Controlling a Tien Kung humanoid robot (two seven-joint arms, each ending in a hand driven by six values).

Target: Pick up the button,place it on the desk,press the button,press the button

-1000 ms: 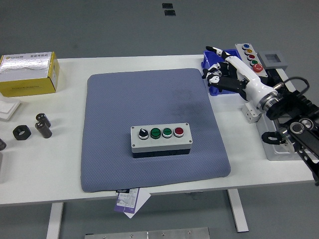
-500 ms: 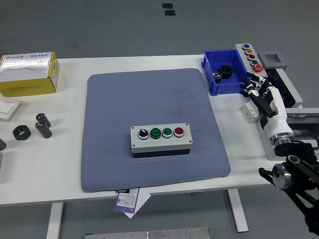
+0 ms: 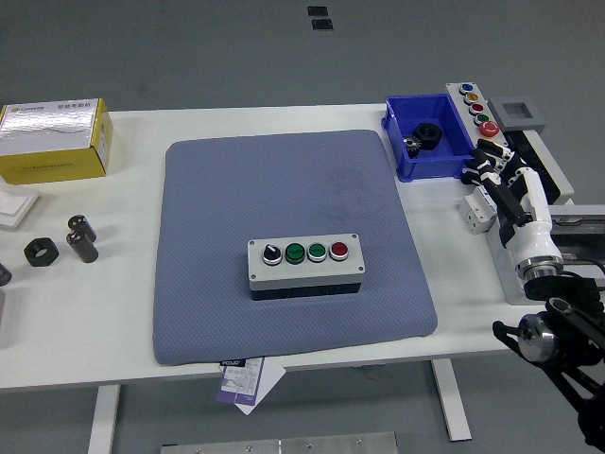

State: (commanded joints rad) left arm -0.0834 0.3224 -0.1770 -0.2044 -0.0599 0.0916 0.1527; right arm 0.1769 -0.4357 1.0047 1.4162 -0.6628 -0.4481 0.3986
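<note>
The button box (image 3: 305, 268) sat flat on the blue mat (image 3: 284, 189) at mid-table, its black knob, two green buttons and red button facing up. So the placing looked done, and I judged the presses either finished or yet to come. My right hand (image 3: 506, 180) hovered well apart from it at the table's right edge, near the blue bin (image 3: 397, 142), fingers loosely spread, holding nothing.
</note>
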